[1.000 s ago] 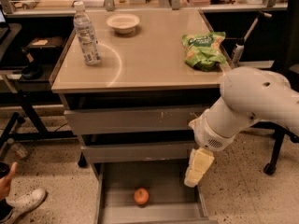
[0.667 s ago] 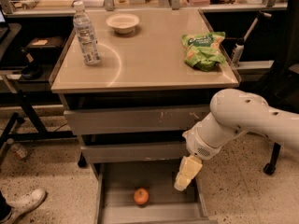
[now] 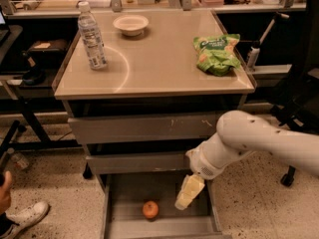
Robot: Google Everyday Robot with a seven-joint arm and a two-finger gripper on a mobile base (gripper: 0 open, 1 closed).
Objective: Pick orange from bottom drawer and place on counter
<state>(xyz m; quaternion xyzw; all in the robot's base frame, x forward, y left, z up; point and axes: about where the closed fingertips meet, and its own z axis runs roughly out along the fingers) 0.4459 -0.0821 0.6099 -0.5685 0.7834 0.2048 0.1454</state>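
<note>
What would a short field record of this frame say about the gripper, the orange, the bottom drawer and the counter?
gripper: gripper down at the open bottom drawer, to the right of the orange, not touching it
orange: orange lying on the drawer floor near the front, not held
bottom drawer: bottom drawer pulled open, grey floor showing
counter: counter holds a water bottle, a white bowl and a green snack bag
task state: orange not yet picked
</note>
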